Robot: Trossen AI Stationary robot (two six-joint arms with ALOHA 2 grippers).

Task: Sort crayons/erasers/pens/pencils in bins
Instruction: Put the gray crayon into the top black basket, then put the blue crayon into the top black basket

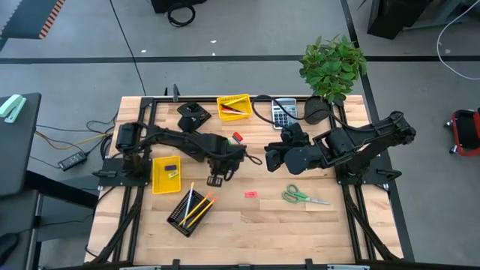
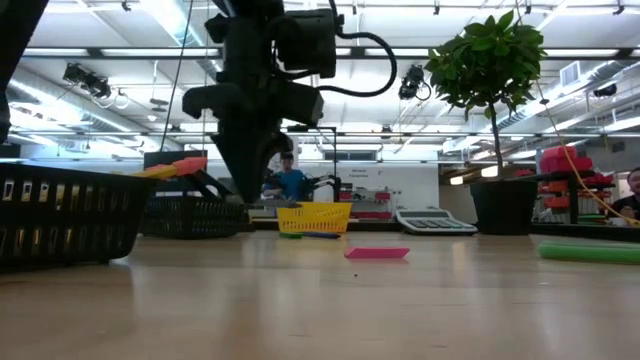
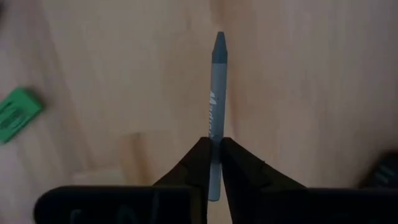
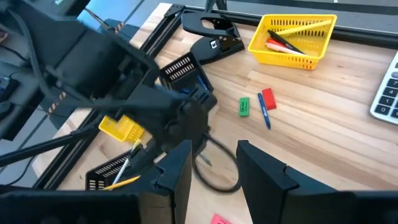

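We've got the left gripper pinched on a blue crayon mid-table, its length pointing straight out past the fingertips. Right gripper waits open nearby.

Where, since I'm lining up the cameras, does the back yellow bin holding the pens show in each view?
High view: yellow pen bin at top centre, on the table's far edge, left of the calculator.
Low view: centre, far off, calculator to its right.
Left wrist view: not in it.
Right wrist view: upper right, calculator at the right edge.
Shared landmark: the calculator.
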